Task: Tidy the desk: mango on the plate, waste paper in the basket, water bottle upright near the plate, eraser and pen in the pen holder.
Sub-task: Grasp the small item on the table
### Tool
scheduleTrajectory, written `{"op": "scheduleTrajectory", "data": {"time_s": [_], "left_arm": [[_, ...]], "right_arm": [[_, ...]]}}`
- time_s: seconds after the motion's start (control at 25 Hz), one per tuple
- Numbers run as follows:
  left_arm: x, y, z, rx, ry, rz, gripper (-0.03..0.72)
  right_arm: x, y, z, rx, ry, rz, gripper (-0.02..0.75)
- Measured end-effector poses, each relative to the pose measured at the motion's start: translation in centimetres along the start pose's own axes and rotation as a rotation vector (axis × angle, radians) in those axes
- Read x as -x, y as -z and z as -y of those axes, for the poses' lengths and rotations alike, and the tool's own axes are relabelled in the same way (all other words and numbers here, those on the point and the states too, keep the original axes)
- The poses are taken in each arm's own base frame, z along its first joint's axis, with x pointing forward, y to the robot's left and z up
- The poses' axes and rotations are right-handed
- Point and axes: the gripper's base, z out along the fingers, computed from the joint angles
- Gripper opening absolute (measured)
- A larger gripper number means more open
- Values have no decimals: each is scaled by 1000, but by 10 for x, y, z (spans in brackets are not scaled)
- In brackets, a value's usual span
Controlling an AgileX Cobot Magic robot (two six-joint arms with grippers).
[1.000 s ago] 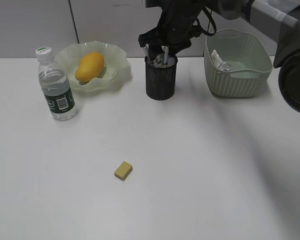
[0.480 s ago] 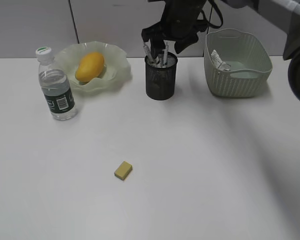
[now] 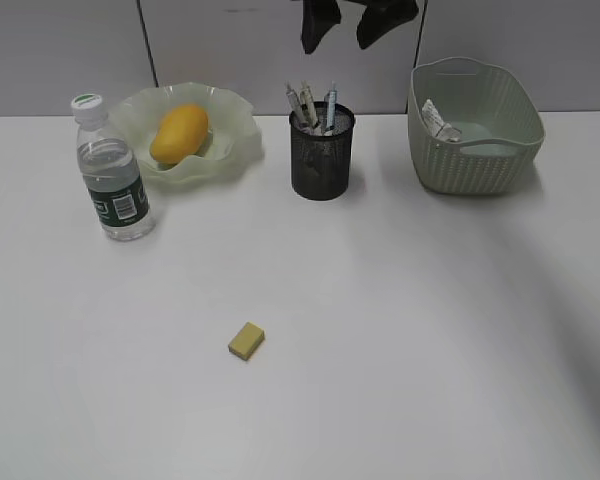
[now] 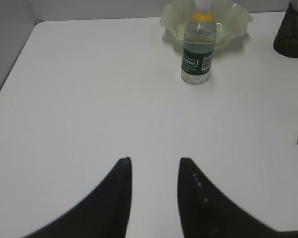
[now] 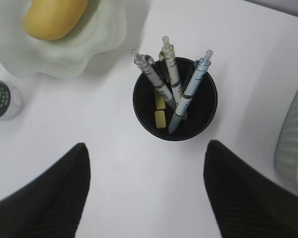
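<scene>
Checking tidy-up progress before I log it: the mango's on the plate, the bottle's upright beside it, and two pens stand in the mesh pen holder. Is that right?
Not quite: the pen holder has three pens, not two, as the right wrist view shows from above. The mango is on the plate and the water bottle stands upright beside it.

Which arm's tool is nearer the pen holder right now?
Right. The right tool hangs open directly above the pen holder. The left tool is held high over bare desk, with the holder only at the far right edge of its view.
</scene>
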Motion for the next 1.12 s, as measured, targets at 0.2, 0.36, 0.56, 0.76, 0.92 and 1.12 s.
{"op": "scheduleTrajectory", "data": {"time_s": [0.2, 0.36, 0.56, 0.76, 0.92, 1.12], "left_arm": [[0, 0, 0, 0, 0, 0, 246], [0, 0, 0, 0, 0, 0, 246], [0, 0, 0, 0, 0, 0, 246], [0, 0, 0, 0, 0, 0, 246], [0, 0, 0, 0, 0, 0, 246], [0, 0, 0, 0, 0, 0, 246]], "right_arm": [[8, 36, 8, -31, -14, 68, 515], [8, 58, 42, -111, -69, 92, 498], [-1, 83, 88, -245, -116, 81, 498], [-18, 101, 111, -292, -160, 44, 496], [-39, 114, 128, -314, -204, -3, 496], [-55, 125, 136, -330, -216, -34, 496]]}}
